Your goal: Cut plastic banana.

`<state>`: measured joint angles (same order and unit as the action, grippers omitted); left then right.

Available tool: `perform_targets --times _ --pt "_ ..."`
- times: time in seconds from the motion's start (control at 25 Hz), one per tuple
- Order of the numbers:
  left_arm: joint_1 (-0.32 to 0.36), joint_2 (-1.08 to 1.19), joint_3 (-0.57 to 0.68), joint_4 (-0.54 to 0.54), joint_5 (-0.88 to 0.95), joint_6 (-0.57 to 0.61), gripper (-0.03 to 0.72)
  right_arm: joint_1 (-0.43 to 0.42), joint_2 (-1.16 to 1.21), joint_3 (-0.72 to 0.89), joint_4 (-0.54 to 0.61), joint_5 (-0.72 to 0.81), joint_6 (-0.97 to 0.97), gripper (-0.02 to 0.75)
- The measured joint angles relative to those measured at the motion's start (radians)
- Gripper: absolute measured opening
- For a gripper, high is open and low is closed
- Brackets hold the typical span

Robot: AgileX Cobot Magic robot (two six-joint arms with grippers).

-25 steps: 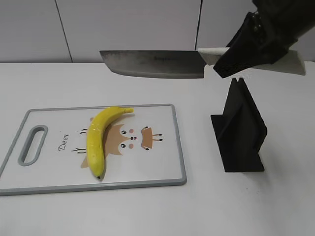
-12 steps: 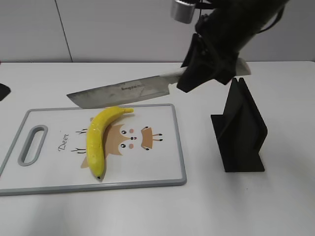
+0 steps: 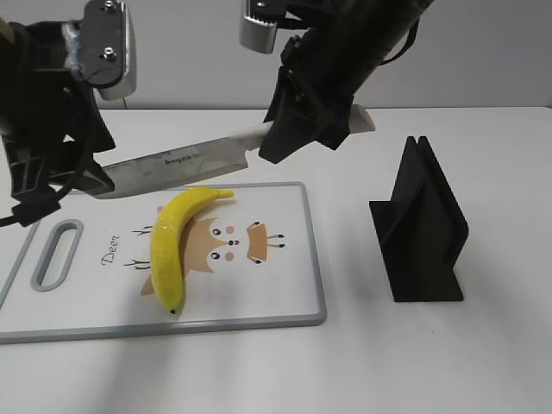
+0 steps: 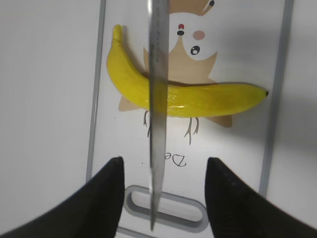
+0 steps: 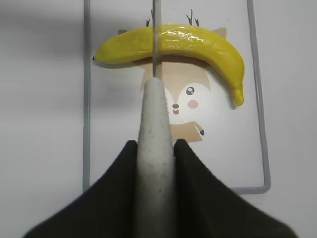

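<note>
The plastic banana (image 3: 172, 246) lies whole on the white cutting board (image 3: 297, 276), stem tip toward the back. My right gripper (image 3: 304, 129) is shut on the pale handle of a knife (image 3: 177, 161). The blade hangs slanted just above the banana's stem end. In the right wrist view my right gripper (image 5: 155, 145) holds the knife (image 5: 156, 114) with its thin spine crossing the banana (image 5: 198, 39). In the left wrist view my left gripper (image 4: 163, 166) is open, the tip of the knife (image 4: 158, 74) lies between the jaws, and the banana (image 4: 213, 99) is below.
A black knife stand (image 3: 423, 224) stands on the white table right of the board. The board's grey handle slot (image 3: 56, 254) is at its left end, under my left arm. The board's grey rim shows in the left wrist view (image 4: 285, 49) and the right wrist view (image 5: 86, 124).
My right gripper has carried the knife left and down from beside the stand to over the banana. My left arm has come into view at the left, by the blade tip.
</note>
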<state>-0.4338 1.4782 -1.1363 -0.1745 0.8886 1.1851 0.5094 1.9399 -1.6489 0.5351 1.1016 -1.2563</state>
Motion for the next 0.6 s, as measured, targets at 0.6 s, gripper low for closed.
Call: perform_targets --times 0.6 --pt "-0.004 0.066 -0.025 0.012 -0.010 0.003 0.356 0.001 0.017 -0.001 0.076 -0.019 -0.044 0.181"
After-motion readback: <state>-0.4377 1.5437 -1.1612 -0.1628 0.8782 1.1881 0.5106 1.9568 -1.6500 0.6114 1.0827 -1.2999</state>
